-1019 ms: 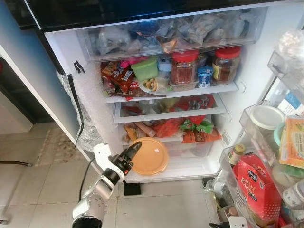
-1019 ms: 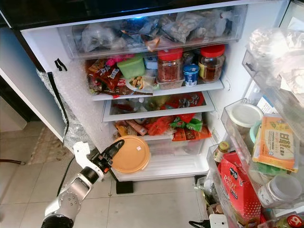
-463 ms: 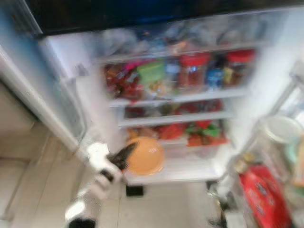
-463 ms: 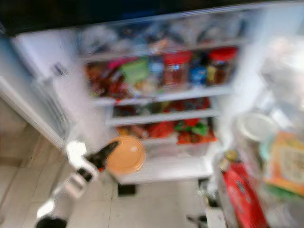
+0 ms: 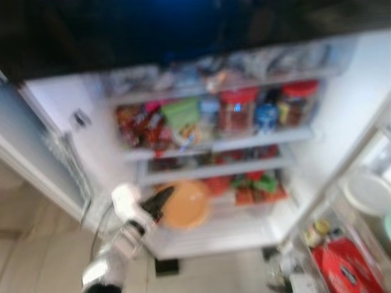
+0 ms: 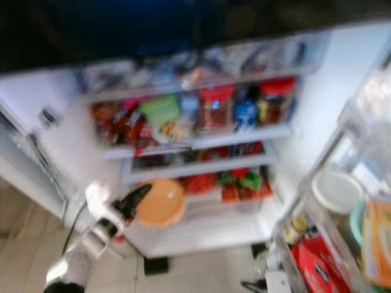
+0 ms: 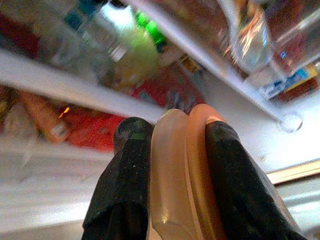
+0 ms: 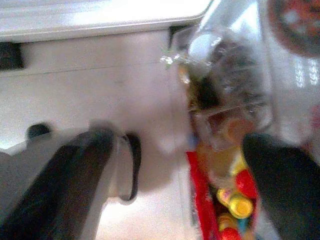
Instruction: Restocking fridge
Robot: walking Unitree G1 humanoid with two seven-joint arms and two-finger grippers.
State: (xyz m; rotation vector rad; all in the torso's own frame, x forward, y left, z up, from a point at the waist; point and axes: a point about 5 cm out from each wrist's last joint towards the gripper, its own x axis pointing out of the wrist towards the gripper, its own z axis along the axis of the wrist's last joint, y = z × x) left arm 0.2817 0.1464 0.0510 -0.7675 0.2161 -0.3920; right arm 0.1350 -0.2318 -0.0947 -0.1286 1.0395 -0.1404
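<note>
The left gripper (image 5: pixel 160 201) reaches toward the lower part of the open fridge (image 5: pixel 342 122), its two black fingers (image 7: pixel 131 180) pinching the rim of an orange lid (image 5: pixel 185 204). The lid stands on edge between the fingers and extends to the right of them, in front of the low shelf (image 5: pixel 214 229) near the red packets (image 5: pixel 259 186). Jars with red caps (image 5: pixel 237 110) stand on a higher shelf, farther in. The right gripper (image 8: pixel 175 175) hangs low over the floor beside the door bins (image 6: pixel 342 244), its fingers spread wide.
</note>
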